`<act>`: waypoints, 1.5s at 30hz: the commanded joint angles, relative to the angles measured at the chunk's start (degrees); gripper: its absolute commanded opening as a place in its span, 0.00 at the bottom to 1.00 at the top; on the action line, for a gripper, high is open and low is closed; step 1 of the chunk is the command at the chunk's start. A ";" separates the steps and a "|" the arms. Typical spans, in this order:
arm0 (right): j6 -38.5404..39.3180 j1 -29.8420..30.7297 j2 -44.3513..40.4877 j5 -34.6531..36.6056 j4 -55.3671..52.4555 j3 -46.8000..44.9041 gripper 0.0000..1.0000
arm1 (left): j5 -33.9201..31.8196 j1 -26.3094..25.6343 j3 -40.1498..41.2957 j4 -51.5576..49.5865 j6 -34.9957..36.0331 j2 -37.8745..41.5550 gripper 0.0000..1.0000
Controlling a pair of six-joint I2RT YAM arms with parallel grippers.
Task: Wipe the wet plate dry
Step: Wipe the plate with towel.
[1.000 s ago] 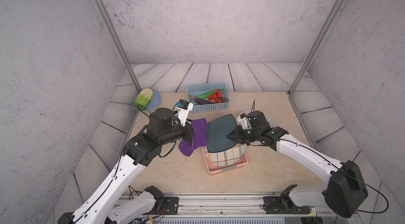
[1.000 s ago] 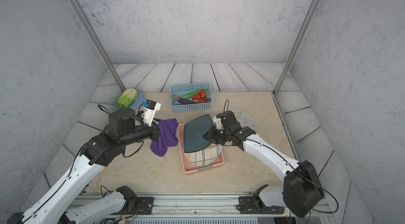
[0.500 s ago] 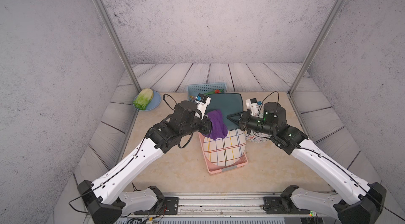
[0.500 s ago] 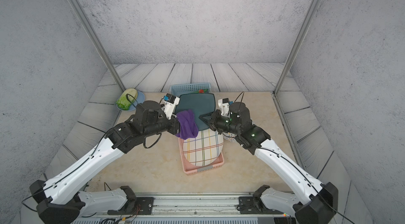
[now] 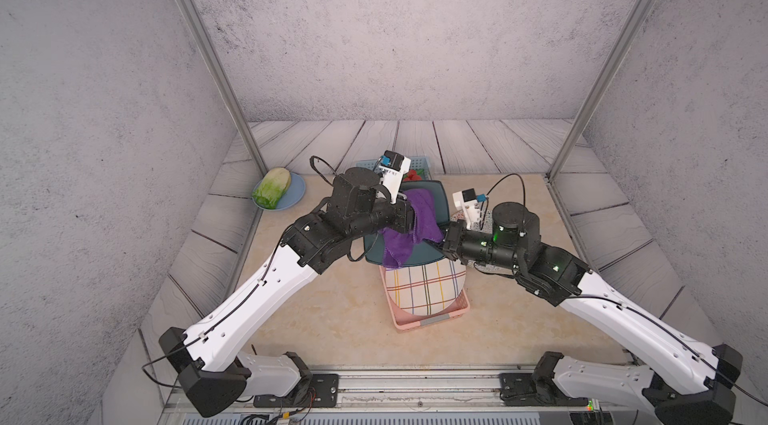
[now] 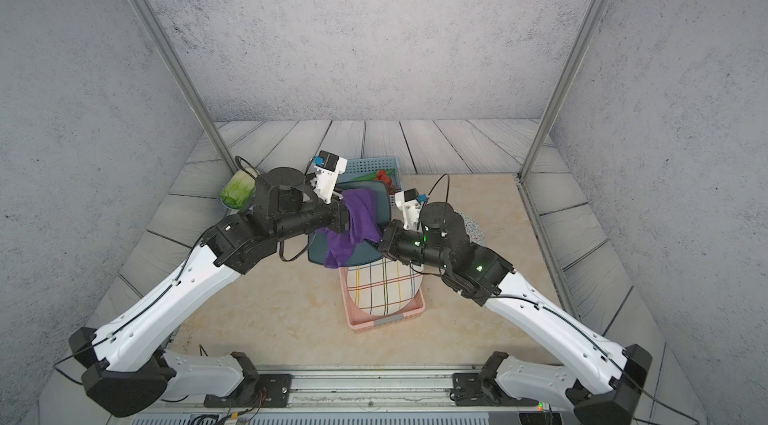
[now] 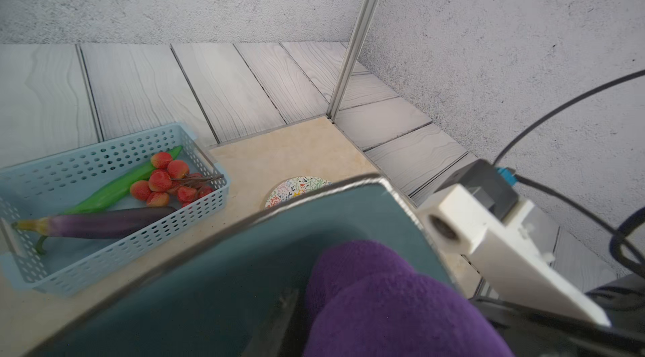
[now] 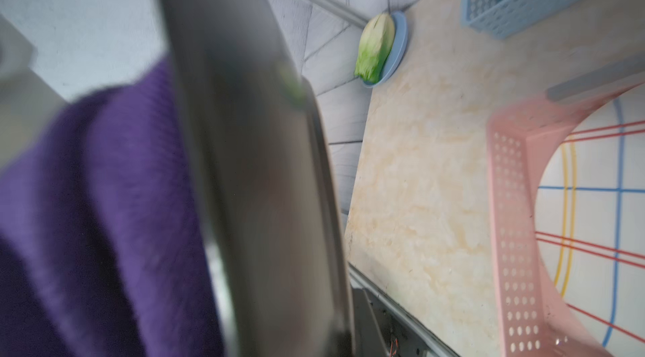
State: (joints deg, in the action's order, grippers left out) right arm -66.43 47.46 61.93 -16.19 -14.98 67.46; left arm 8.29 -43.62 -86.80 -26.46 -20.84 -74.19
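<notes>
A dark teal square plate (image 5: 439, 199) hangs tilted above the pink basket. My right gripper (image 5: 443, 242) is shut on its right edge. My left gripper (image 5: 409, 216) is shut on a purple cloth (image 5: 419, 217), which lies draped over the plate's face in both top views. The left wrist view has the cloth (image 7: 384, 303) bunched against the plate's teal inside (image 7: 227, 275). From the right wrist, the plate (image 8: 261, 198) is seen edge-on and blurred, with the cloth (image 8: 97, 215) behind it. The fingertips of both grippers are hidden by cloth and plate.
Below the held plate a pink basket (image 5: 432, 321) holds a white plaid plate (image 5: 424, 290). A blue basket (image 7: 104, 163) of vegetables and fruit stands behind. A lettuce on a blue dish (image 5: 272, 190) sits back left. A speckled plate (image 6: 471, 227) lies under the right arm.
Both arms have risen and come together over the basket. The plate has been lifted higher and farther back, and the cloth has moved from its left side onto its face.
</notes>
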 commanded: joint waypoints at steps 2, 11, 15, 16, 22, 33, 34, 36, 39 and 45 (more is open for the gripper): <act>-0.65 0.37 -8.22 0.48 16.89 -0.97 0.00 | -1.15 3.70 1.11 -6.65 0.49 2.46 0.00; 4.29 -0.78 -3.95 -1.39 10.95 8.08 0.00 | 5.31 -5.51 -0.55 -2.59 2.54 2.22 0.00; 3.60 -9.65 -5.88 -2.37 6.82 10.41 0.00 | 7.59 3.41 -2.78 2.61 -6.84 4.00 0.00; 2.60 -11.88 -6.57 -3.28 7.01 10.23 0.00 | 8.96 6.28 -1.73 6.22 -10.36 5.36 0.00; -9.90 -23.49 -10.45 -10.53 21.48 5.27 0.00 | 18.23 16.02 -1.40 18.54 -25.98 8.12 0.00; -24.87 -21.95 -2.73 -17.82 50.25 4.39 0.00 | 21.04 15.33 -3.00 37.33 -45.27 3.23 0.00; -25.19 -21.17 -1.99 -17.52 51.66 4.50 0.00 | 21.12 14.82 -3.29 38.76 -46.19 2.45 0.00; -24.72 -19.56 -0.56 -17.11 51.22 4.94 0.00 | 21.23 13.29 -4.46 40.89 -47.49 0.97 0.00; -22.26 -16.67 1.85 -17.29 49.02 6.47 0.00 | 21.01 10.54 -7.00 42.92 -48.70 -1.32 0.00; -21.52 -14.37 6.23 -14.05 50.62 10.85 0.00 | 22.57 6.58 -10.00 39.84 -44.26 -3.04 0.00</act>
State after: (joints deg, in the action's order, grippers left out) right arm -89.38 32.56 67.79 -32.01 28.95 74.87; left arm 27.49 -34.85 -94.35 10.57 -67.51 -78.15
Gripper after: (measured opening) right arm 0.146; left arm 0.001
